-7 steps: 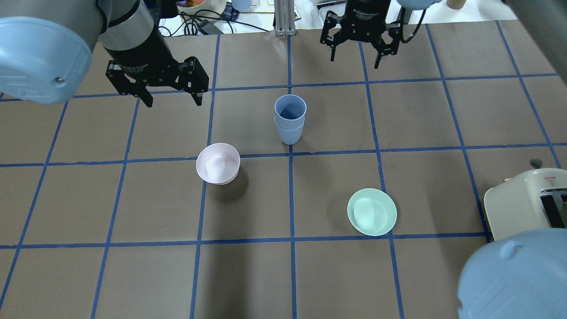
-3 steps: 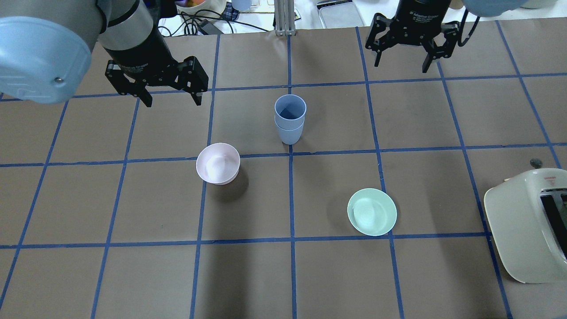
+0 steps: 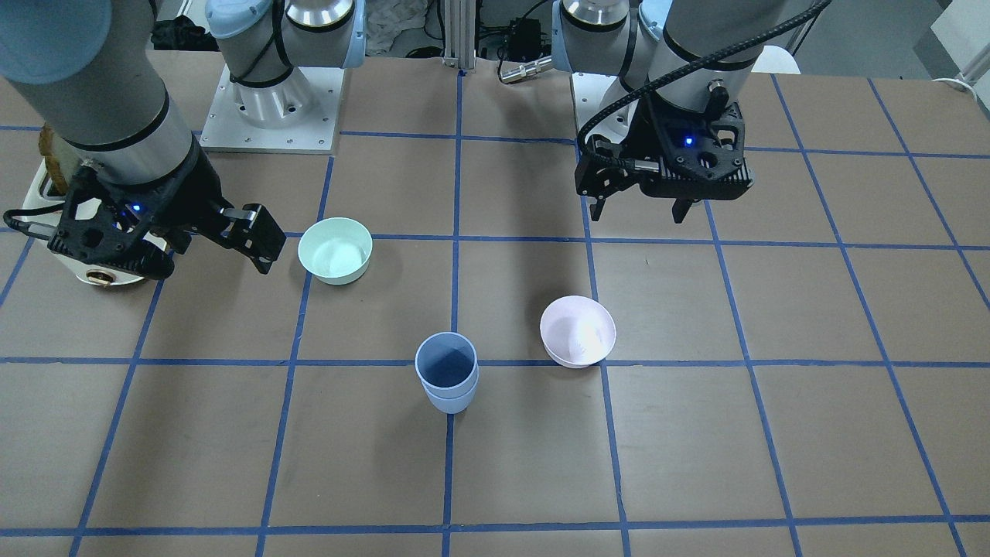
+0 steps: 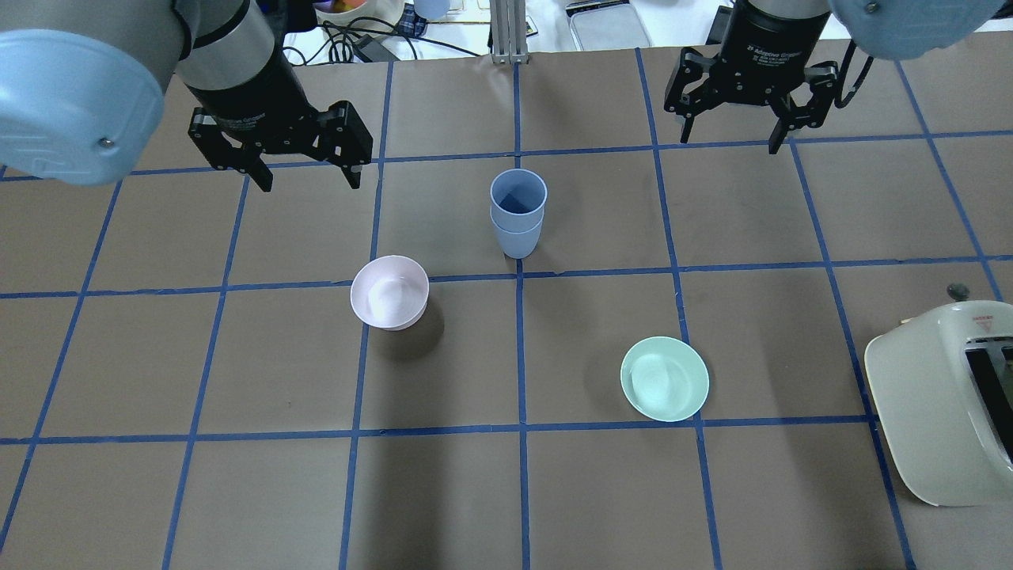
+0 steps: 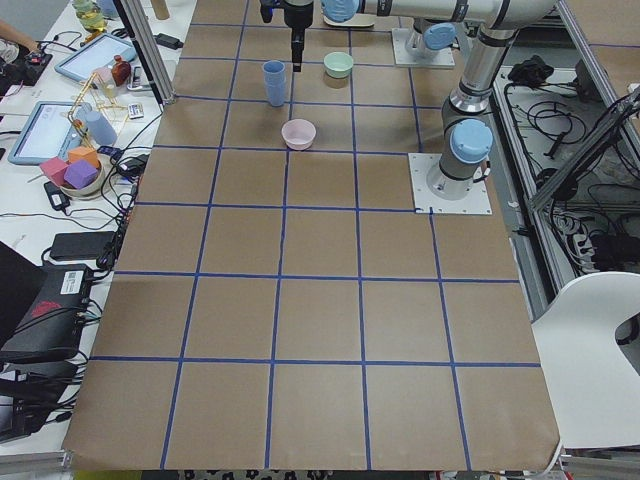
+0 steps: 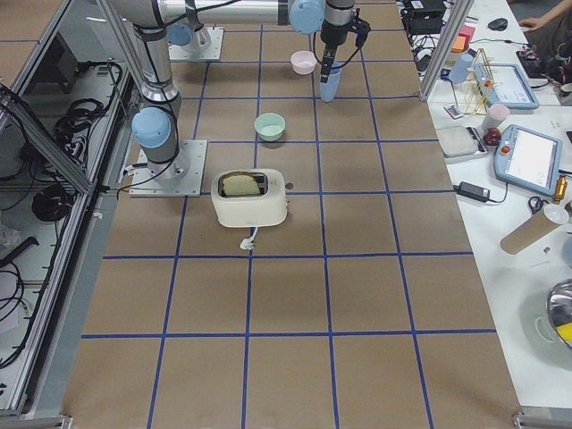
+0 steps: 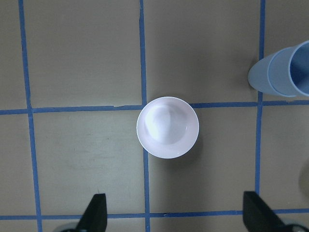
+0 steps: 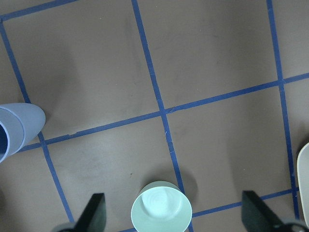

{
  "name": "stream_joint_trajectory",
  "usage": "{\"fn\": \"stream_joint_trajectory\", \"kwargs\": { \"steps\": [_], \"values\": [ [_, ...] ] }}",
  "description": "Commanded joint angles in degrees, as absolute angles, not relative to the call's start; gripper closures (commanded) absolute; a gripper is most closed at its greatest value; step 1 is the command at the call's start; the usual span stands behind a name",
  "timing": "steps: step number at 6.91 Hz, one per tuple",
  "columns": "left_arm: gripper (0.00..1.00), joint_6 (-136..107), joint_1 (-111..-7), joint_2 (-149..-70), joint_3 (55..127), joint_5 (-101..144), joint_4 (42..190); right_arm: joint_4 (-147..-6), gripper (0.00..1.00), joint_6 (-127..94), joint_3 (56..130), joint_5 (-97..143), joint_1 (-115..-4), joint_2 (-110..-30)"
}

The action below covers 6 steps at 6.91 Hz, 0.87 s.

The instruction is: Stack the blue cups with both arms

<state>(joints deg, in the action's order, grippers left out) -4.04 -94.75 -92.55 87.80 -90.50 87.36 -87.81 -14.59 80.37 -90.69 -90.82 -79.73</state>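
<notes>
The two blue cups [image 4: 518, 214] stand nested, one inside the other, upright at the table's middle; they also show in the front view [image 3: 447, 375]. My left gripper [image 4: 309, 178] hangs open and empty above the table, left of the stack and behind the white-pink bowl; its wrist view shows the stack [image 7: 285, 72] at the right edge. My right gripper [image 4: 732, 134] hangs open and empty, well to the right of the stack near the far edge. Its wrist view shows the stack [image 8: 17, 128] at the left edge.
A white-pink bowl [image 4: 389, 291] sits front-left of the stack. A mint-green bowl [image 4: 664, 378] sits front-right. A cream toaster [image 4: 942, 404] stands at the right edge. Cables and clutter lie beyond the table's far edge.
My right gripper has moved to the right, away from the stack, staying open. Its elbow has left the lower right corner. The left gripper and the cups have not moved.
</notes>
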Motion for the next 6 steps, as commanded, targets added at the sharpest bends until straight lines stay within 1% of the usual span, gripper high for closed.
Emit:
{"fn": "stream_joint_trajectory", "kwargs": {
  "steps": [1, 6],
  "values": [
    [0.0, -4.04, -94.83, -92.55, 87.8, -90.53, 87.36, -87.8, 0.0, -14.59, 80.51, -90.44, -90.88, -79.89],
    [0.0, -4.31, -94.83, -92.81, 87.8, -90.0, 87.36, -87.8, 0.0, -14.68, 80.68, -90.7, -90.88, -79.81]
  ]
}}
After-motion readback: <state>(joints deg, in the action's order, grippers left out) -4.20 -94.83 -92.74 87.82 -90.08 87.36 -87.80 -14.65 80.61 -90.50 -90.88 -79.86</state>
